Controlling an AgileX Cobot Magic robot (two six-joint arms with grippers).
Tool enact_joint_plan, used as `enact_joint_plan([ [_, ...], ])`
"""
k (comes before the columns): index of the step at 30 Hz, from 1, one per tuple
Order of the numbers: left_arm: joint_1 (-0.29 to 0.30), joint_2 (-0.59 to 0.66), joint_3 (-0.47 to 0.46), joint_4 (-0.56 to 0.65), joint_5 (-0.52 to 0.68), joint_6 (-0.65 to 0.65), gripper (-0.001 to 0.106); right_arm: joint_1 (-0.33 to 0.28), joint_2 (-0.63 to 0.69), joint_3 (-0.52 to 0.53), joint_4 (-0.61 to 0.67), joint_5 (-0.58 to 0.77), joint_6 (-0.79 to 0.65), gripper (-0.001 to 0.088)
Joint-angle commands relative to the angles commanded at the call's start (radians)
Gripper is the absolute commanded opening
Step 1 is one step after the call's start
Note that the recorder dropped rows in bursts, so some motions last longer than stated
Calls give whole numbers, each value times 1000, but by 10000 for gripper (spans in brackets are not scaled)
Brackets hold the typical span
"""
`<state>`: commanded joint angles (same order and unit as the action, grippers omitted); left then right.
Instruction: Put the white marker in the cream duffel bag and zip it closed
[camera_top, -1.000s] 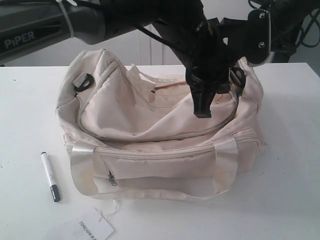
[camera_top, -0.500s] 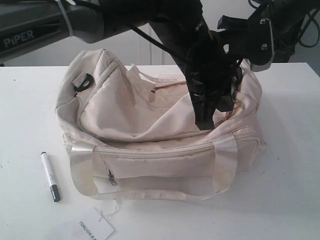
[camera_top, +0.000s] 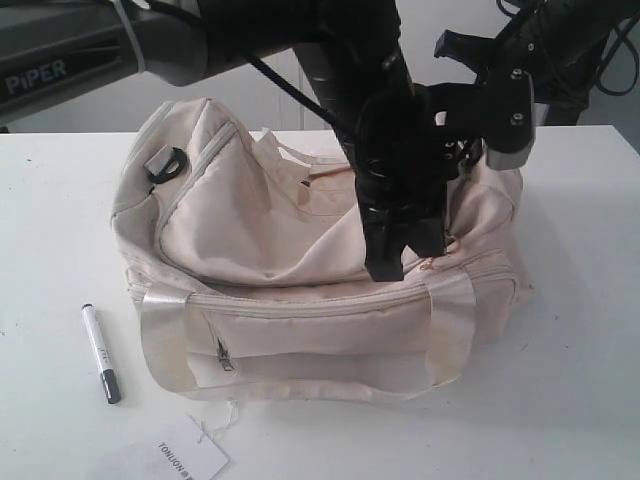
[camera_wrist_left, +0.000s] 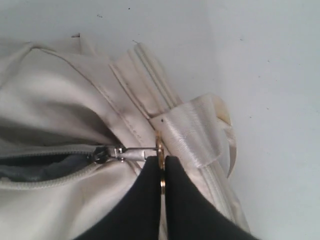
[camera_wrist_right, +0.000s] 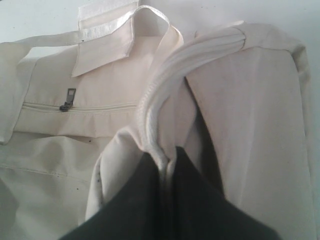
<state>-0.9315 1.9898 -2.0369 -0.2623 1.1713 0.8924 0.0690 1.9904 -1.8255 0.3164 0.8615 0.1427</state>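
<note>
Currently, the left gripper (camera_wrist_left: 162, 175) is pinching the zipper pull (camera_wrist_left: 132, 154) of the soft cream duffel bag (camera_top: 300, 330) at frame centre, the right gripper (camera_wrist_right: 167, 162) is clamping its piped edge (camera_wrist_right: 150, 105), and the light, rigid white marker (camera_top: 101, 353) is lying lower left, probably best gripped mid-barrel.

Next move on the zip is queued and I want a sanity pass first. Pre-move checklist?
1. Zip grip: left gripper shut on zipper pull, ok.
2. Bag braced: right gripper shut on cream duffel bag at its piped edge, ok.
3. Opening wide enough for white marker: cannot tell; only a dark gap behind the slider shows.
4. Marker free on table, beside bag: ok.
5. Paper tag apart from marker: ok.
</note>
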Motion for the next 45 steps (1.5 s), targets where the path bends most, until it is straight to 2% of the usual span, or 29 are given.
enact_joint_plan([
  [11, 0, 0, 0, 0, -130, 0, 0, 0, -27, 0, 0, 15, -7, 1],
  [13, 0, 0, 0, 0, -133, 0, 0, 0, -35, 0, 0, 15, -7, 34],
  [18, 0, 0, 0, 2, -133, 2, 0, 0, -45, 0, 0, 63, -7, 248],
  [21, 0, 0, 0, 9, -135, 4, 0, 0, -56, 0, 0, 91, -7, 321],
  [26, 0, 0, 0, 11, -155, 6, 0, 0, -94, 0, 0, 134, -36, 334],
  [30, 0, 0, 0, 11, -151, 82, 0, 0, -114, 0, 2, 191, -97, 334],
  [34, 0, 0, 0, 11, -151, 114, 0, 0, -123, 0, 23, 265, -195, 334],
  [37, 0, 0, 0, 11, -151, 119, 0, 0, -123, 0, 85, 308, -272, 337],
  [45, 0, 0, 0, 11, -151, 145, 0, 8, -123, 0, 146, 326, -329, 470],
])
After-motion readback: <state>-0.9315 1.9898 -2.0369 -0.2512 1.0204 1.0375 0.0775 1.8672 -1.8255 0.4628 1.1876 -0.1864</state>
